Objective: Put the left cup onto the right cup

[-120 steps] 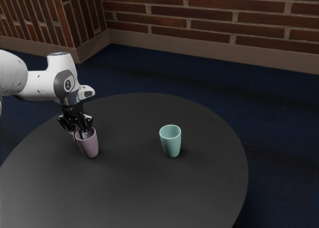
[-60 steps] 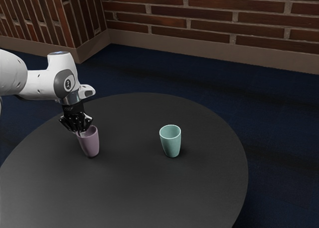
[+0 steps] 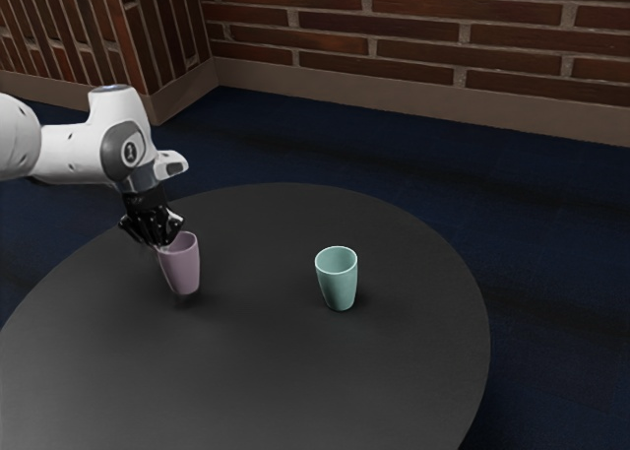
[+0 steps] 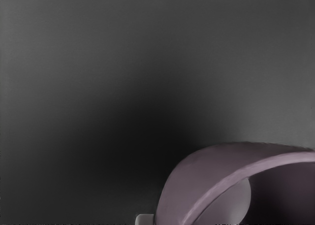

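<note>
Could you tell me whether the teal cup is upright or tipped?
Upright: the teal tapered cup stands on its base, open mouth facing up.

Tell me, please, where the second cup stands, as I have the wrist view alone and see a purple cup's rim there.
Observer: The teal cup stands upright on the round black table, to the exterior view's right of the purple cup, well apart from it.
Operator: Thank you. Is the purple cup off the table?
Observer: It appears to hang just clear of it, with a shadow beneath, and the gripper is shut on its rim.
</note>
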